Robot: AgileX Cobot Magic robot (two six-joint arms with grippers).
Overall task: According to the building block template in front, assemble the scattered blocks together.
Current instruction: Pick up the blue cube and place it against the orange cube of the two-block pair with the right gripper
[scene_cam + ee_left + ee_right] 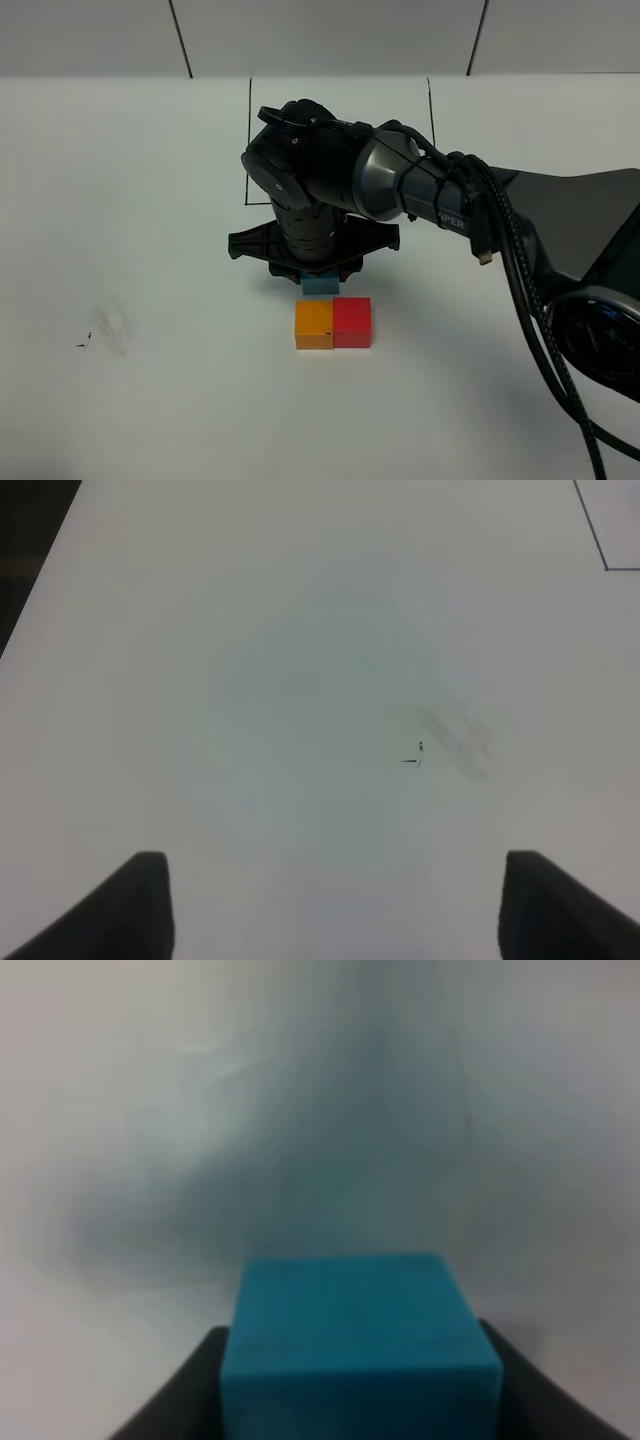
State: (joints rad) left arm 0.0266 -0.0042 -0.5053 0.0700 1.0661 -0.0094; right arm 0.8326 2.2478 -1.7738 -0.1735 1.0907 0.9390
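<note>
Right gripper (360, 1400) fingers clamp the sky-blue block (320, 285), low over the tabletop (130, 200), just behind the touching orange block (314, 325) and red block (352, 321). Left gripper (335, 910) fingers spread, empty.

Two cubes sit side by side and touching on the desk (150, 200), forming the cube pair: the left cube (314, 325) and the right cube (352, 322). Just behind the cube pair, mostly behind its left half, lies the third cube (320, 285), between the fingers of the right pincer (320, 278), which comes down on it from above. Whether it touches the pair cannot be told. Farther behind the pair lies a drawn rectangle (248, 150), mostly covered by the right arm (420, 185). Well left of the pair is a smudge (105, 330); the left pincer (335, 900) is off to the side, nothing between its fingers.
</note>
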